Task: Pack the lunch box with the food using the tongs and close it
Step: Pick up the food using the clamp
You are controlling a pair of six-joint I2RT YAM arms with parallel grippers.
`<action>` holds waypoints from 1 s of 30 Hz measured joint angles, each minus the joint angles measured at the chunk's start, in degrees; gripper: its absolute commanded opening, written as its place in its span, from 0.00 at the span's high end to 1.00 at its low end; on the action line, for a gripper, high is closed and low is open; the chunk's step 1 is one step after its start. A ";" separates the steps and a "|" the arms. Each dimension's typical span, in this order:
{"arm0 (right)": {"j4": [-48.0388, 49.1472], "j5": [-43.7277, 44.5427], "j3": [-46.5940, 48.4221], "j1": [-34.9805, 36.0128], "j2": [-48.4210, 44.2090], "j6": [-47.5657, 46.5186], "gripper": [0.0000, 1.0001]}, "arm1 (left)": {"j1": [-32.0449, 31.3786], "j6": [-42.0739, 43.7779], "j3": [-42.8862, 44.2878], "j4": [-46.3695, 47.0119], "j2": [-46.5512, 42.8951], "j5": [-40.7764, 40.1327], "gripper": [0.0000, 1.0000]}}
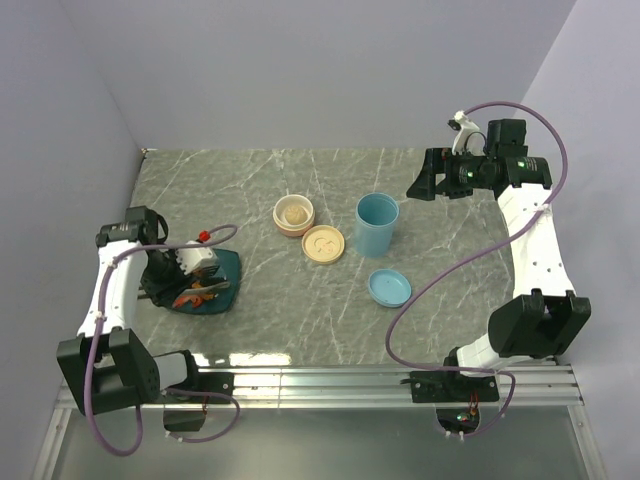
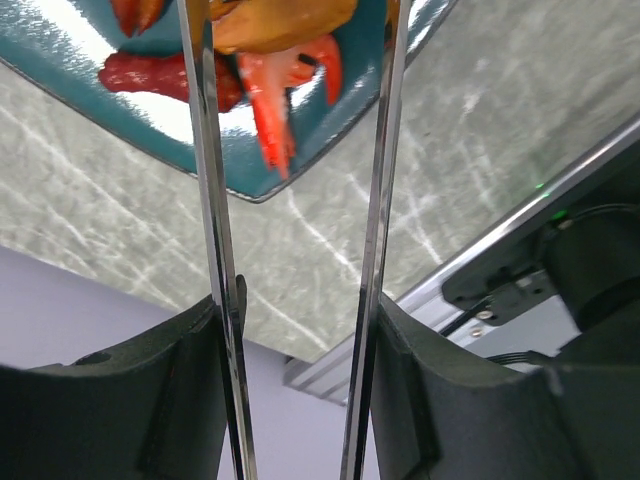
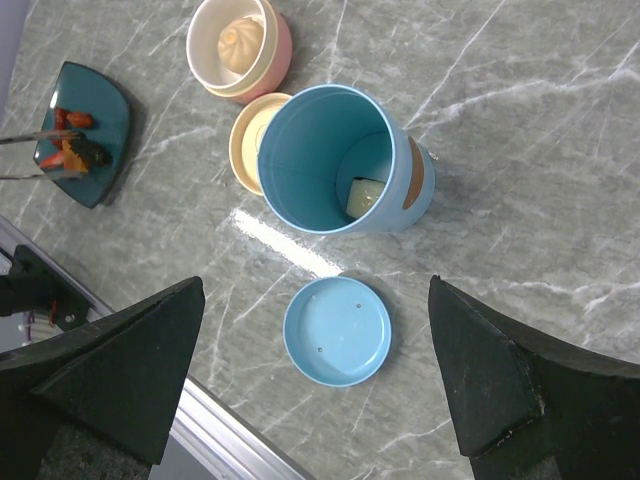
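My left gripper (image 2: 300, 310) holds the slim metal tongs (image 2: 213, 200), one arm against each finger. It hovers over the dark teal plate (image 1: 222, 272) at the left. The tong arms reach over the plate (image 2: 70, 70) and straddle an orange food piece (image 2: 285, 20), with a red shrimp piece (image 2: 275, 110) beside it. The blue lunch box (image 1: 377, 224) stands upright and uncovered with a pale piece (image 3: 365, 195) inside. Its blue lid (image 1: 388, 287) lies on the table in front. My right gripper (image 1: 420, 185) hangs open high above the lid (image 3: 337, 330).
A pink bowl (image 1: 294, 214) holding a pale ball (image 3: 240, 45) sits left of the lunch box, its beige lid (image 1: 324, 243) lying next to it. The metal rail (image 1: 320, 378) runs along the table's near edge. Grey walls close the left and back.
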 measured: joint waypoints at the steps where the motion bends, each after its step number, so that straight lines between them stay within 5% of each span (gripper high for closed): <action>1: 0.00 -0.02 0.00 0.00 0.04 -0.02 0.00 | 0.07 0.20 0.11 0.33 0.31 -0.28 0.46; 17: -0.26 -0.17 0.00 0.00 0.98 0.00 0.00 | 0.15 2.45 1.40 3.52 5.44 -2.21 0.47; 30: -0.35 -0.50 0.00 0.00 1.11 0.00 0.00 | 0.15 2.67 3.37 3.98 8.96 -2.64 0.59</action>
